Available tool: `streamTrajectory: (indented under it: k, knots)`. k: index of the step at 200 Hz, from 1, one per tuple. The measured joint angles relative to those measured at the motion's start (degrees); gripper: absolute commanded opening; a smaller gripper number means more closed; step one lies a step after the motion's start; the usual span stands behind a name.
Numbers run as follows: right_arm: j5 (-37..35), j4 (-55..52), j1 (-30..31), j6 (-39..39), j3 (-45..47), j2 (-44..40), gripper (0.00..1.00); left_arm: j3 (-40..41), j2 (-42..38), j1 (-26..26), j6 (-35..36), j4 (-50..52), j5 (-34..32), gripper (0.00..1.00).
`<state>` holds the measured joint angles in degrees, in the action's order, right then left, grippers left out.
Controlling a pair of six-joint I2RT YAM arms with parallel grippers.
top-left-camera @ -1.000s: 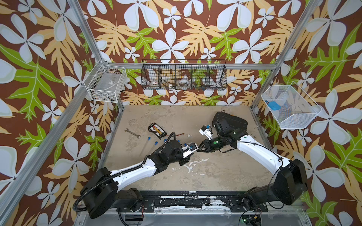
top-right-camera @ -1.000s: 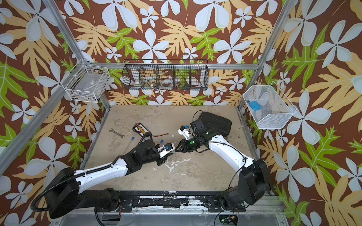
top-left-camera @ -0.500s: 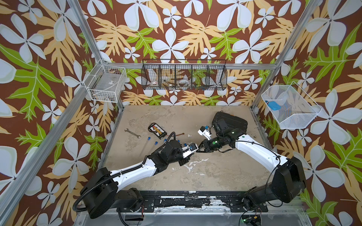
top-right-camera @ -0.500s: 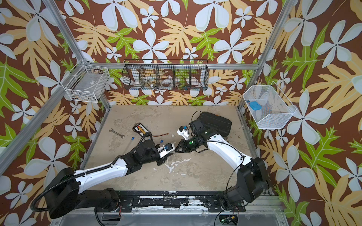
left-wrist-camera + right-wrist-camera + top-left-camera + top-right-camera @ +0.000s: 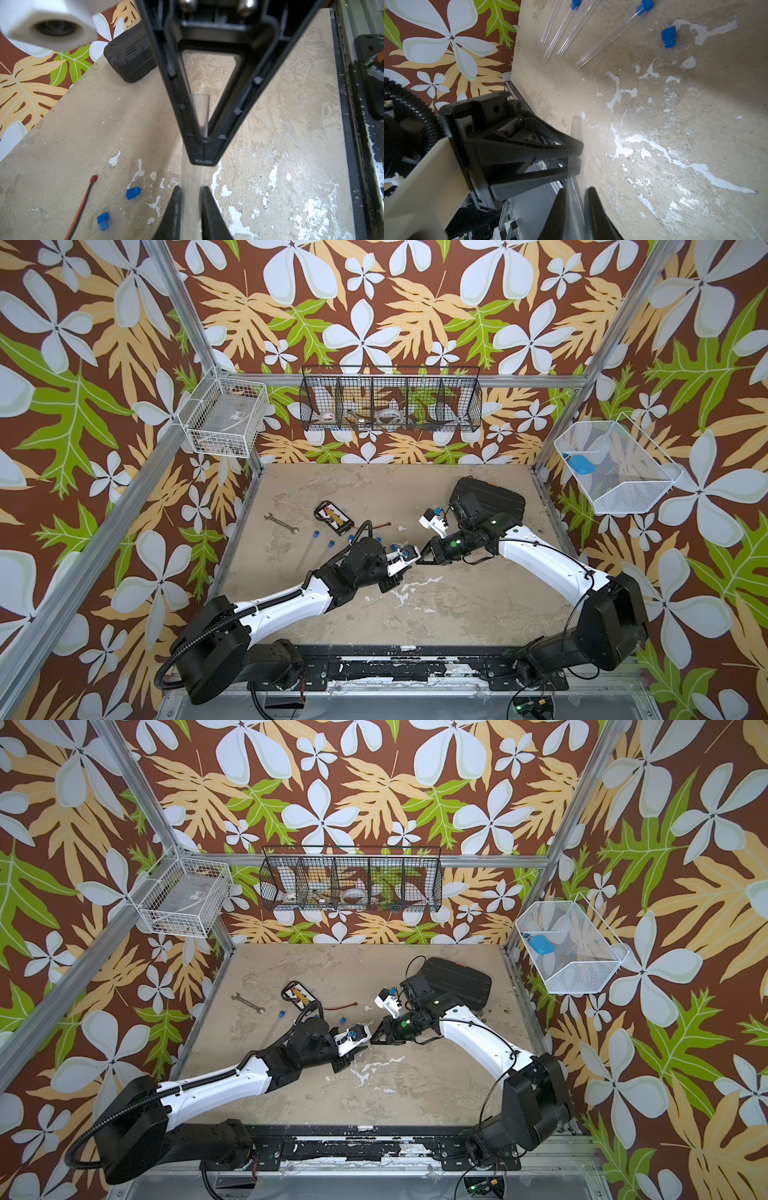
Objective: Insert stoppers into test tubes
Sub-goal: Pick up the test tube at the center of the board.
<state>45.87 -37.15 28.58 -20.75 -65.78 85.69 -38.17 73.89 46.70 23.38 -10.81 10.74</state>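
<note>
Left gripper (image 5: pixel 191 192): clamped tight on a clear test tube (image 5: pixel 192 174), near table centre.
Right gripper (image 5: pixel 576 192): pinched shut on that same test tube, reaching in from 3 o'clock.
Loose stoppers (image 5: pixel 343 1020): blue, on the table around 10 o'clock from the grippers.
Spare tubes (image 5: pixel 610 39): flat on the table toward 9 o'clock, all capped blue.
Black case (image 5: pixel 486 499): at 1 o'clock.
</note>
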Motion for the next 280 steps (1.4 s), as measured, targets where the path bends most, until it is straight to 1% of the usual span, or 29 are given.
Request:
streamTrajectory:
  k: [15,46,72,109,172,199,246,269,280]
  knots:
    - [0.26,-0.13,0.04,0.0,0.07,-0.02,0.14,0.46,-0.24,0.0,0.55,-0.57,-0.37,0.32]
    - [0.74,-0.24,0.04,0.2,0.07,-0.07,0.14,1.7,-0.63,0.0,0.59,-0.96,-1.46,0.38]
    - [1.16,-0.72,0.04,0.33,0.04,-0.07,0.14,2.25,-0.63,0.0,0.79,-0.98,-1.88,0.4]
    - [2.19,-1.2,0.04,0.63,0.04,-0.07,0.14,2.67,-0.66,0.0,0.9,-0.96,-2.21,0.38]
    - [3.65,-1.4,0.07,0.66,0.02,-0.07,0.14,2.99,-0.52,0.0,2.27,-0.61,-2.97,0.32]
    - [3.72,-1.44,0.17,0.68,-0.04,-0.04,0.13,2.99,-0.26,0.0,2.47,-0.46,-3.17,0.27]
    - [3.87,-1.36,0.15,0.72,-0.24,0.15,0.14,2.99,-0.35,0.0,3.56,-0.2,-3.17,0.13]
    - [4.15,-1.25,0.17,0.85,-0.31,0.15,0.18,2.99,-0.81,0.0,3.74,0.15,-3.26,0.06]
    - [4.22,-1.14,0.22,0.87,-0.37,0.15,0.24,2.97,-1.09,0.0,3.78,0.39,-3.37,0.04]
